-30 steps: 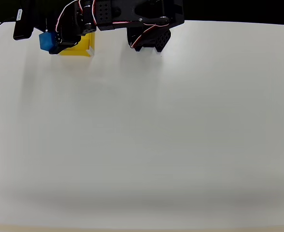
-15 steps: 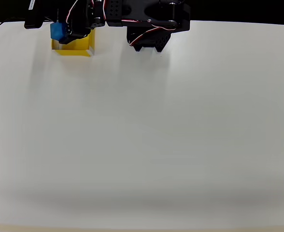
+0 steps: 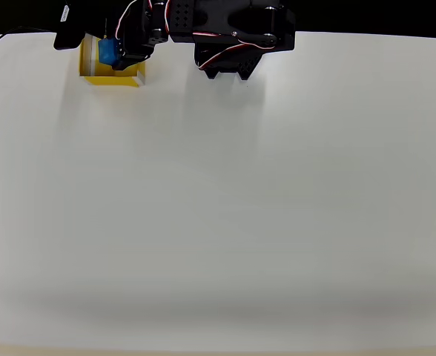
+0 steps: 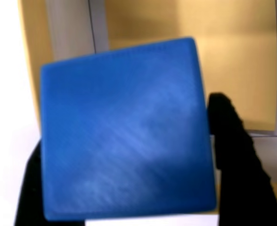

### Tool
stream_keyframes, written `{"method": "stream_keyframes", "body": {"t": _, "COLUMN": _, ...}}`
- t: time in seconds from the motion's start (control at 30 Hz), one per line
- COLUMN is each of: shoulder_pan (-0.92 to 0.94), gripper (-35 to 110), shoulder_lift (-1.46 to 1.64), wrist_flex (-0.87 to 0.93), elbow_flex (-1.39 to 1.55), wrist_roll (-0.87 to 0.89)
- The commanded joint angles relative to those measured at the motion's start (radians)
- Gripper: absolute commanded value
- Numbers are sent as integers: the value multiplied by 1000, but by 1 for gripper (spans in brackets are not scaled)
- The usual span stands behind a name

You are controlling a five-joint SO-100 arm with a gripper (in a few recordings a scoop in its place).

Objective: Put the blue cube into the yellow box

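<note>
Table [image 3: 225, 222] was what we mostly saw from the overhead view: a plain white, matte surface, with a dark band of background along its far edge and a soft shadow near the bottom of the picture. The black arm [image 3: 233, 30], with its red and white wires, reached in from the top edge toward the left.

The yellow box [image 3: 121, 76] sat at the upper left of the table, close to the far edge. The end effector [image 3: 108, 52] was pinching the blue cube [image 3: 108, 52], and we saw the cube held over the box opening, with the box's pale left wall showing just beside it. In the wrist view the cube [image 4: 124, 132] was very near the camera, a black finger [image 4: 232, 141] pressed against its right side and another dark finger at its lower left, and behind it we made out the box's [image 4: 143, 23] yellow floor and pale walls. We could not tell whether the cube touched the floor.

Compared with the overhead picture from a second earlier, the cube had shifted right, from outside the box's left edge to above its interior.
</note>
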Motion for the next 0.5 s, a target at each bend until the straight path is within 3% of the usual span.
{"method": "stream_keyframes", "body": {"t": 0.0, "shoulder_pan": 25, "gripper": 10, "shoulder_lift": 28, "wrist_flex": 9, "elbow_flex": -25, "wrist_roll": -15}}
{"method": "stream_keyframes", "body": {"t": 0.47, "shoulder_pan": 31, "gripper": 10, "shoulder_lift": -166, "wrist_flex": -147, "elbow_flex": -63, "wrist_roll": -2}}
